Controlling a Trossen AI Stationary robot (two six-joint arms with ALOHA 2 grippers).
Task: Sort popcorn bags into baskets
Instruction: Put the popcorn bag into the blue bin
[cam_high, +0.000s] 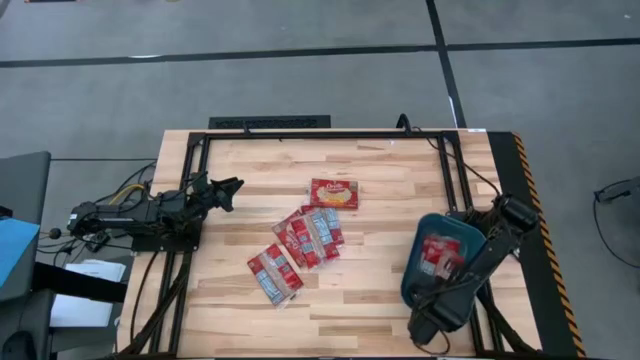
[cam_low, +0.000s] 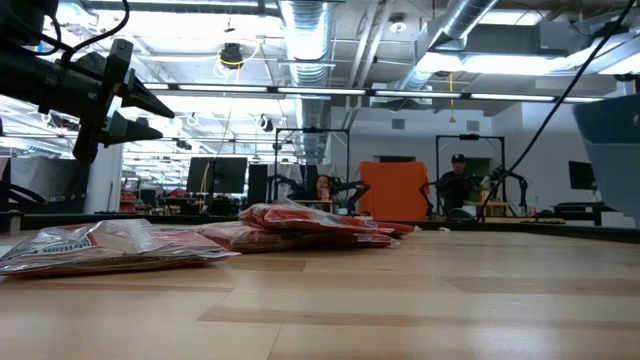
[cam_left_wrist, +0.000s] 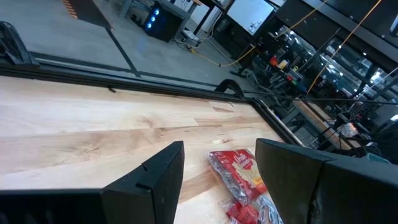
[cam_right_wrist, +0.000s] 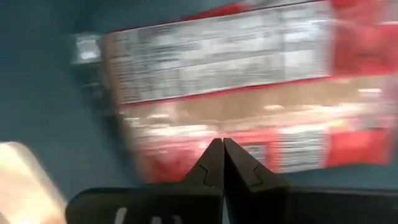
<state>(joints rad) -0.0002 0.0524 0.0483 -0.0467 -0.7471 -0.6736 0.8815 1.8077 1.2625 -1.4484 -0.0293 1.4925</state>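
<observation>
The table (cam_high: 380, 285) is given over to one sorting job, so the things on it are split into two groups. At the right side the teal basket (cam_high: 421, 238) is set, tilted on the diagonal with its long axis running from near-left to far-right; it looks partly lifted or propped under the right arm, though this cannot be settled. Two bags (cam_high: 438, 256) are already lain inside it, long axes roughly along the basket's length.

Mid-table, the unsorted bags (cam_high: 305, 240) are left in a loose overlapping pile, presumably as dumped; most are slanted diagonally. One bag (cam_high: 333, 193) is set apart on the far side, face up, long axis across the table. Another (cam_high: 274, 273) is found at the near-left end of the pile.

The right gripper (cam_right_wrist: 222, 155) is held over the basket, its fingers pressed together on nothing, directly above a bag's label; a drop-off is judged finished.

The left gripper (cam_left_wrist: 217, 171) is kept at the left edge, spread apart and empty, aimed toward the pile.
</observation>
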